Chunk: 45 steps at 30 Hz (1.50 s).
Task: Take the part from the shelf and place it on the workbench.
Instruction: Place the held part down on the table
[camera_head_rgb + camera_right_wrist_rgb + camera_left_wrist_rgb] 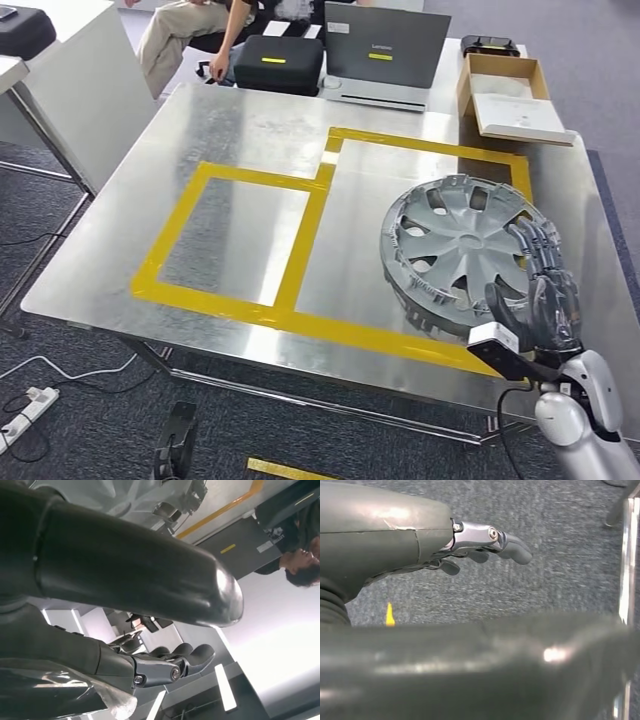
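Note:
The part, a grey wheel cover [453,250], lies flat on the metal workbench [249,130], inside the right-hand rectangle of yellow tape [423,340]. My right hand [545,290] is at its near right rim, with the fingers stretched out over the edge and the thumb apart from them. In the right wrist view the thick thumb [132,575] crosses the picture with the wheel cover [124,495] beyond it; the fingers [181,660] are straight and hold nothing. My left hand [482,545] hangs over the grey carpet, fingers extended and empty.
At the bench's far edge stand a grey laptop [381,55], a black case [278,62] and an open cardboard box [509,95]. A person [189,30] sits behind them. A white table [75,80] is at the left, a power strip [26,410] on the floor.

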Each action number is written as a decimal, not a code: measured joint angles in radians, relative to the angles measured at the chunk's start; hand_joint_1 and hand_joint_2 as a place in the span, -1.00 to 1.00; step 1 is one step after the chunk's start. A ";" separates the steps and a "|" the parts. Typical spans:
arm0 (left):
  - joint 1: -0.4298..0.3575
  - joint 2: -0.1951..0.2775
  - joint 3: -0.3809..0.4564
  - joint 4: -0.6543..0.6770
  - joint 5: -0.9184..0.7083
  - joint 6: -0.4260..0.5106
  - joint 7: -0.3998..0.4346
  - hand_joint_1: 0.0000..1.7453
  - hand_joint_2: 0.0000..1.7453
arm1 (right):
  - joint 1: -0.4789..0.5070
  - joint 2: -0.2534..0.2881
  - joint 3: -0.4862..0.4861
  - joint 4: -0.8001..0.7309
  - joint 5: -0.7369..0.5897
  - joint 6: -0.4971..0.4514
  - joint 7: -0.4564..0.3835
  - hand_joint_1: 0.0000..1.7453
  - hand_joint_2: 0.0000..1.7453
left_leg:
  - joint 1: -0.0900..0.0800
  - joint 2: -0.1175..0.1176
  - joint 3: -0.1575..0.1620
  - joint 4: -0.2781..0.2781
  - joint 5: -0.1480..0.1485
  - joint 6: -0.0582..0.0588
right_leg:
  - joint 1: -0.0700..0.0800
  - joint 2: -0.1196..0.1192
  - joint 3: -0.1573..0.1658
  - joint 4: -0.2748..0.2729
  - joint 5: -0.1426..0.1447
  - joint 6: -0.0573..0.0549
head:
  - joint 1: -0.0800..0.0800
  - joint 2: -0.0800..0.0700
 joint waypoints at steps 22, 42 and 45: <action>0.008 -0.003 0.002 0.000 0.010 0.006 -0.005 -1.00 -1.00 | 0.040 0.038 -0.034 -0.049 -0.005 -0.005 -0.008 -1.00 -1.00 | -0.004 0.000 -0.062 0.173 -0.062 -0.024 | 0.008 0.037 0.057 -0.076 0.047 -0.035 | 0.003 0.000; 0.003 -0.004 0.003 0.000 0.000 -0.002 0.003 -1.00 -1.00 | 0.038 0.043 -0.052 -0.049 0.013 0.004 -0.015 -1.00 -1.00 | -0.006 0.020 -0.007 0.015 0.006 -0.018 | 0.007 -0.042 0.079 -0.079 0.032 -0.003 | 0.014 0.000; 0.003 -0.004 0.003 0.000 0.000 -0.001 0.004 -1.00 -1.00 | 0.036 0.043 -0.052 -0.049 0.015 0.004 -0.016 -1.00 -1.00 | -0.003 0.020 -0.022 0.056 -0.036 -0.033 | 0.003 -0.045 0.070 -0.082 0.046 -0.025 | 0.013 0.000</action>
